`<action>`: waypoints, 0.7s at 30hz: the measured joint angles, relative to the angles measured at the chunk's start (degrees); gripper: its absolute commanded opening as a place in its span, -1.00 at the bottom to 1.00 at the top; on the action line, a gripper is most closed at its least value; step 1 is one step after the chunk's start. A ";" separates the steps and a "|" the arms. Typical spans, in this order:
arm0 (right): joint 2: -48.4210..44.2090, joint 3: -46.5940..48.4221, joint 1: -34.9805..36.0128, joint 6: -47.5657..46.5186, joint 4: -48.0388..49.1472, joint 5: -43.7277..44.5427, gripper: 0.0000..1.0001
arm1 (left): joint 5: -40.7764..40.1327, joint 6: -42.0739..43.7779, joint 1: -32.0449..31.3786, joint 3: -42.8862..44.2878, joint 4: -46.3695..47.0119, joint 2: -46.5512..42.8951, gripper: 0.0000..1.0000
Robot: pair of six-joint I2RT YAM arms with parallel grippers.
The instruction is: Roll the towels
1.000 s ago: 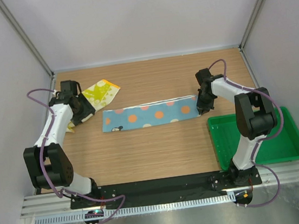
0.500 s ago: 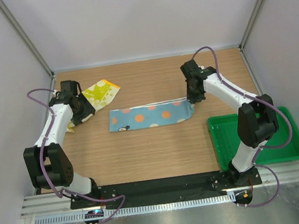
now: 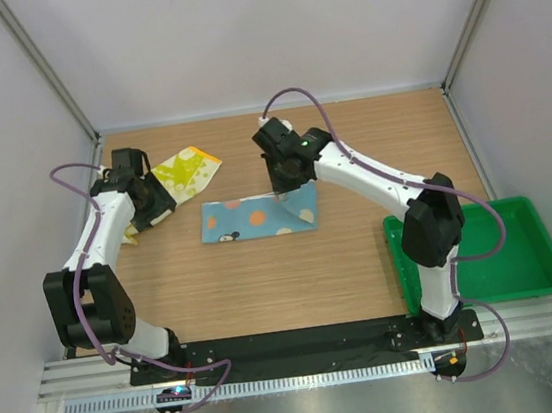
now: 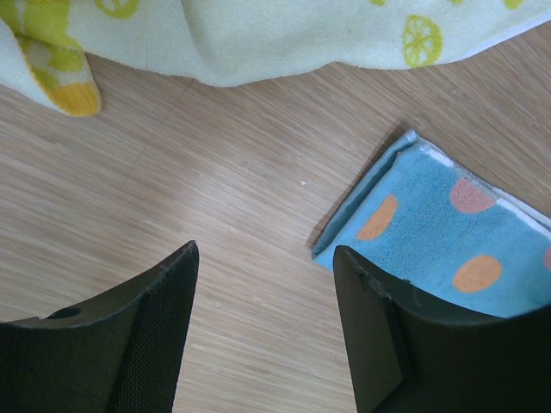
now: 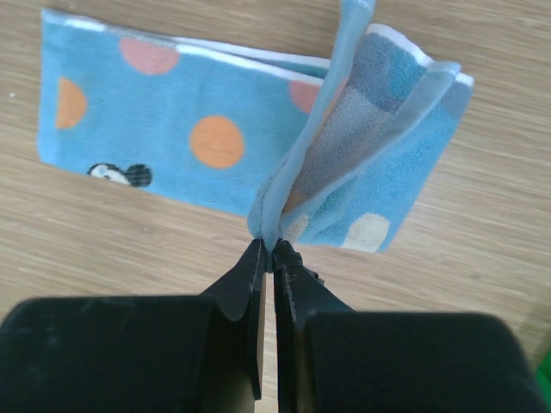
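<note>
The right gripper [image 5: 267,251] is clamped on one end of the blue towel [image 3: 242,219], which is doubled over the rest lying in the middle of the table [image 3: 266,288]. The left gripper [image 4: 263,258] hangs open beside the yellow towel [image 3: 187,172] at the far left.

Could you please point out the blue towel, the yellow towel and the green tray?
blue towel [image 3: 246,220]: top external view, its flat left half.
yellow towel [image 3: 187,174]: top external view, its patterned middle.
green tray [image 3: 526,258]: top external view, bare floor near its right rim.
</note>
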 measured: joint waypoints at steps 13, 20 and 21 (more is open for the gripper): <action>12.41 16.94 6.14 0.98 -2.99 -1.29 -0.98 | 0.44 0.00 0.00 0.00 -0.02 0.00 0.31; 14.56 18.56 6.95 1.22 -3.04 -1.84 -0.98 | 0.61 0.00 0.00 0.00 -0.02 0.00 0.31; 14.69 18.58 7.15 1.29 -2.99 -1.99 -0.98 | 0.66 0.00 0.00 0.00 -0.02 0.00 0.31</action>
